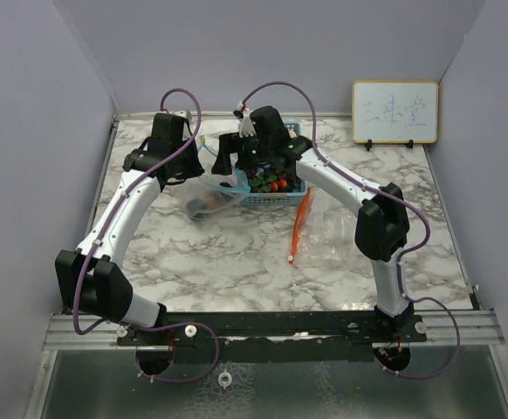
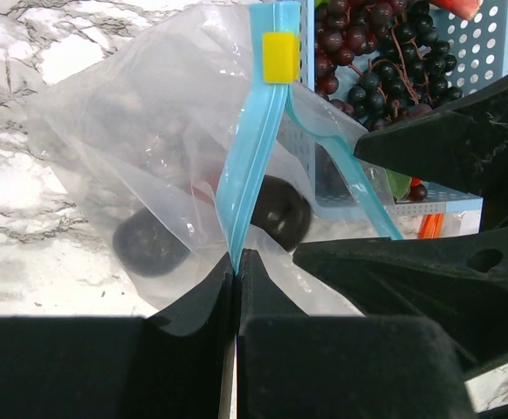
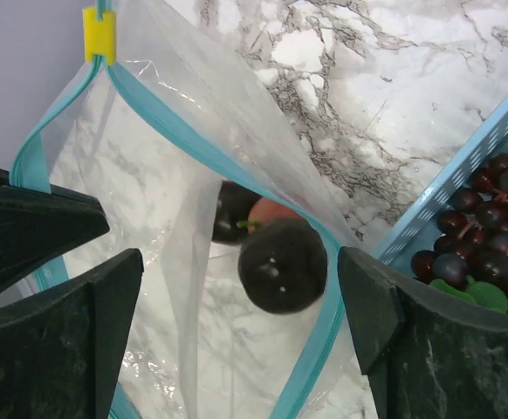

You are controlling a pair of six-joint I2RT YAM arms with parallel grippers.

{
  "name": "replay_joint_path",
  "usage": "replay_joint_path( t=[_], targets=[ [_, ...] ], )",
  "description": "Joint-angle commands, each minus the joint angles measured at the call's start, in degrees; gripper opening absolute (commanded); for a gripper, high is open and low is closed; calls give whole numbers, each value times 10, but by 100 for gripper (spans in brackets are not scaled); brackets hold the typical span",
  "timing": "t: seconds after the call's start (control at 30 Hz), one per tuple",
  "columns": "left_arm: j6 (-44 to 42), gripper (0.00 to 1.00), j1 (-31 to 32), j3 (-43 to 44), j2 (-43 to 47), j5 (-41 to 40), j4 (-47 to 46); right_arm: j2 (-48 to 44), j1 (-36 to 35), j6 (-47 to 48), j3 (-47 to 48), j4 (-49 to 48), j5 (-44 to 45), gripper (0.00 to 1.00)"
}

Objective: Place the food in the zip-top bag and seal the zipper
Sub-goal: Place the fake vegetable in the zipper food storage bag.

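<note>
A clear zip-top bag (image 1: 212, 188) with a light-blue zipper (image 2: 256, 148) and yellow slider (image 2: 280, 57) lies left of the basket. My left gripper (image 2: 237, 262) is shut on its zipper edge and holds the mouth up. My right gripper (image 3: 236, 297) is open over the bag's mouth, empty. Inside the bag lie a dark round fruit (image 3: 282, 264), a second dark fruit (image 3: 232, 209) and a reddish fruit (image 3: 271, 209). Dark purple grapes (image 2: 385, 52) and a green leaf (image 3: 472, 292) are in the light-blue basket (image 1: 299, 187), with small red fruits (image 1: 274, 184).
A second clear bag with an orange zipper (image 1: 300, 224) lies on the marble table right of centre. A small whiteboard (image 1: 394, 112) stands at the back right. Grey walls close in the table on three sides.
</note>
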State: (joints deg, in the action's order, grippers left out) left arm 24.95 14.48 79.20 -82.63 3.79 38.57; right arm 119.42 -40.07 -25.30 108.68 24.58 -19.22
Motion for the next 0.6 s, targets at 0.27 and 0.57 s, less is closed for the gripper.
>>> replay_joint_path(
  t=[0.27, 0.57],
  targets=[
    [4, 0, 1, 1, 11, 11, -9, -74, 0, 20, -30, 31, 153, 100],
    [2, 0, 1, -6, 11, 14, -13, -75, 44, -2, -62, 111, 253, 100]
  ],
)
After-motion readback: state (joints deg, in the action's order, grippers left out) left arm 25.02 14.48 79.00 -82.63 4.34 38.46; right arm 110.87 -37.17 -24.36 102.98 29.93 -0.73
